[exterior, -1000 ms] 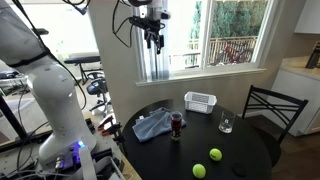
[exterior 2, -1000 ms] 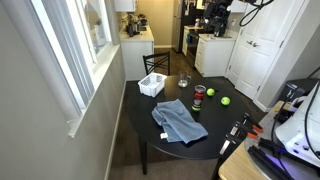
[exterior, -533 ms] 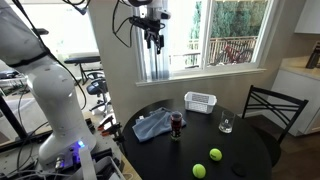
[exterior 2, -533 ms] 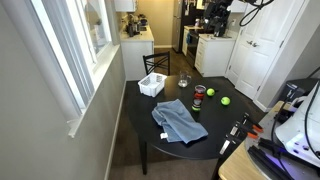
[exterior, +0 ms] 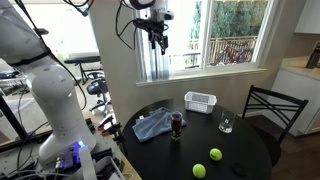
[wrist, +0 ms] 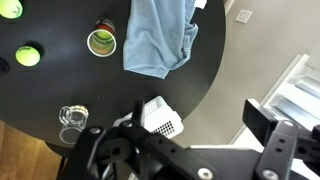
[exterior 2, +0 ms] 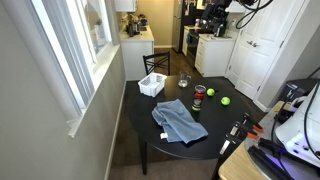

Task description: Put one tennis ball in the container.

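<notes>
The tabletop [exterior: 245, 150] is glossy black. The tennis ball [exterior: 215, 154] and the second ball [exterior: 199, 170] are bright yellow-green. The container [exterior: 200, 101] is white, its sides a slotted lattice. The cloth [exterior: 152, 125] is plain grey-blue. The tennis ball can is clear, with a dark and red label. The clear glass [exterior: 226, 124] is colourless. The gripper [exterior: 157, 40] is black.
</notes>
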